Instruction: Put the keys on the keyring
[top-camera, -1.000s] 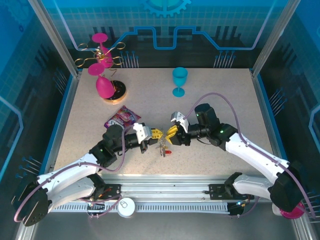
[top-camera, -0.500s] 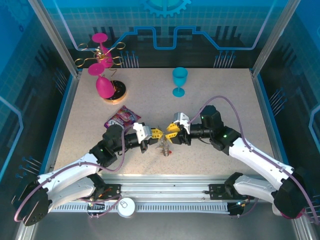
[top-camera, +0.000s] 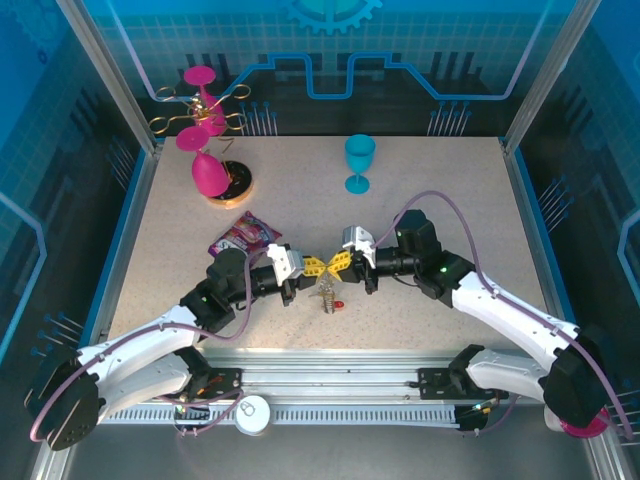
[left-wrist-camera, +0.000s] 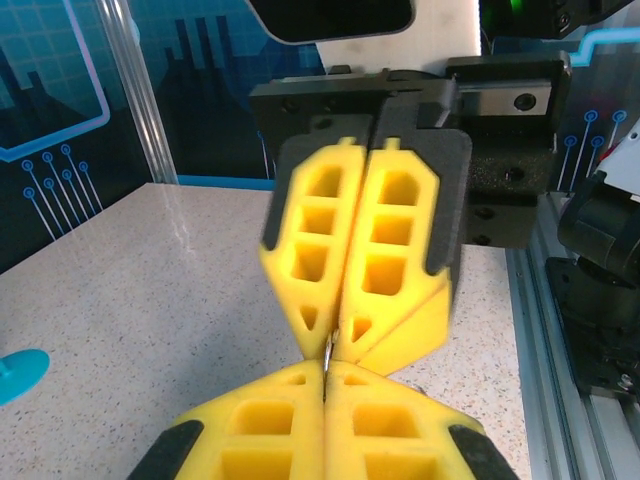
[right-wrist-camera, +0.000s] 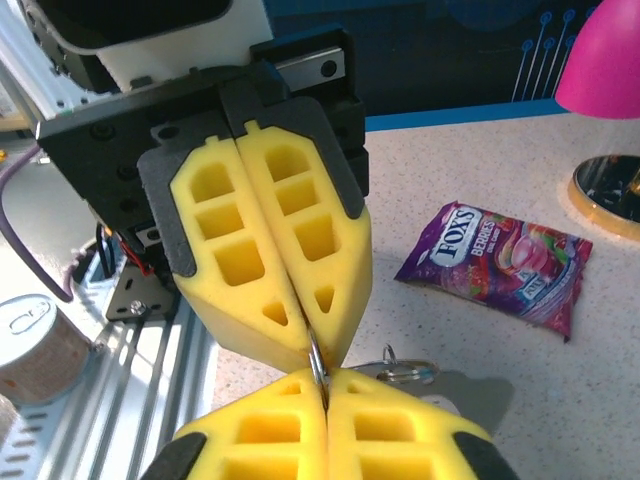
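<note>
The two grippers meet tip to tip above the worktop (top-camera: 440, 200), midway between its side edges and nearer the front edge. The left gripper (top-camera: 318, 266) is pressed together and so is the right gripper (top-camera: 335, 264). Each appears to pinch the same thin wire of the keyring (right-wrist-camera: 316, 360) in the seam of its pads. The keys (top-camera: 327, 292) hang in a bunch just below, with a red clip (top-camera: 340, 302) beside them. To do this step well, one gripper should hold firm while the other shifts only slightly. Pulling apart could bend the wire or drop the bunch. Whether a key is already threaded cannot be told.
</note>
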